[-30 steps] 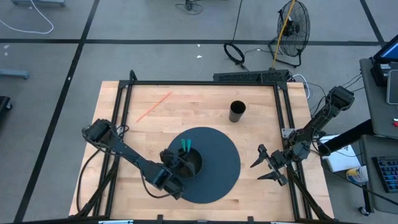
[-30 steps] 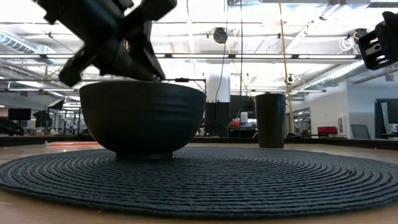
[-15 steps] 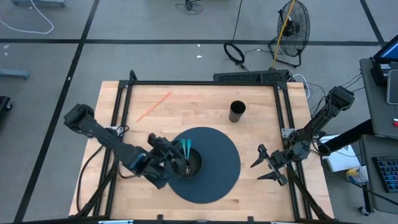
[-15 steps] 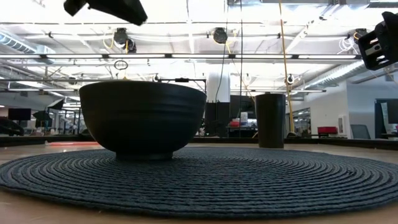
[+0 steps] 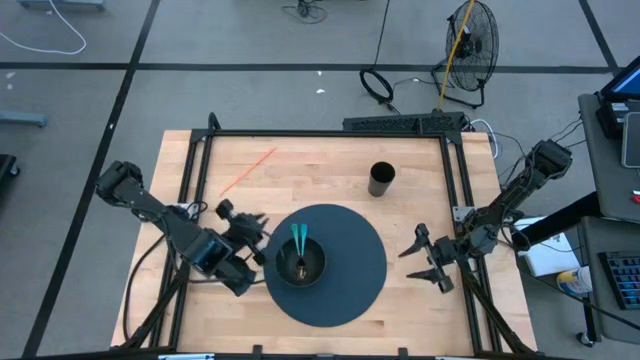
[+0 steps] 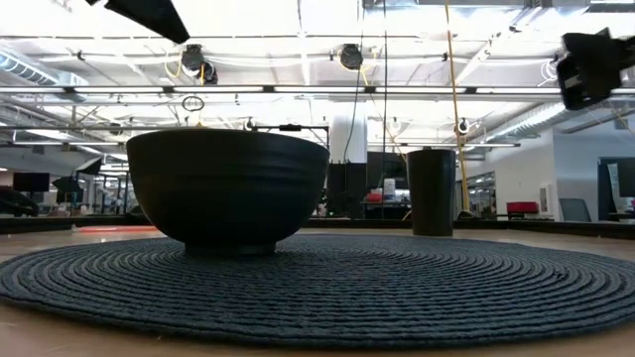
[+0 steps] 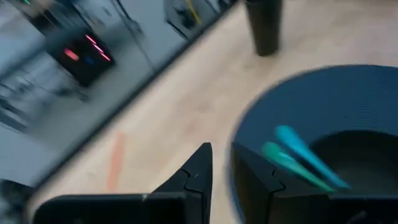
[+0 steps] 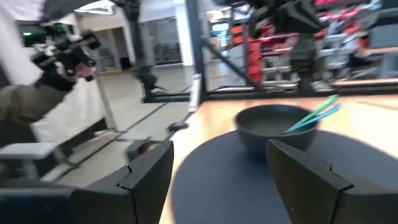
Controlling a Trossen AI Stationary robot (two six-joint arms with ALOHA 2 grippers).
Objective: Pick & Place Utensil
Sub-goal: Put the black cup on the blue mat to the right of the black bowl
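A: Where are the utensils?

B: Two teal utensils (image 5: 298, 240) stand tilted in the bowl (image 5: 301, 263), their handles leaning over the rim on the side toward the far edge of the tabletop (image 5: 300, 170). The left wrist view shows them (image 7: 298, 158) side by side against the bowl's wall (image 7: 360, 155); the right wrist view shows them (image 8: 314, 114) poking out of the bowl (image 8: 273, 127).

A: And the bowl?

B: On the round dark mat (image 5: 350, 265), toward the mat's left side, nearer the tabletop's near edge than its far one. From table height the bowl (image 6: 228, 186) sits flat on the woven mat (image 6: 327, 293).

A: The left hand?

B: The left hand (image 5: 252, 235) is just beside the bowl on its left, over bare wood, apart from the utensils. Its fingers (image 7: 200, 171) are nearly together with a narrow gap, and nothing is between them.

A: The right one?

B: The right hand (image 5: 415, 262) is moving near the right edge, off the mat, its fingers (image 8: 149, 168) spread wide and empty.

A: Anything else there?

B: A dark cup (image 5: 381, 179) stands upright beyond the mat toward the far edge, and a thin orange stick (image 5: 247, 170) lies near the far left corner.
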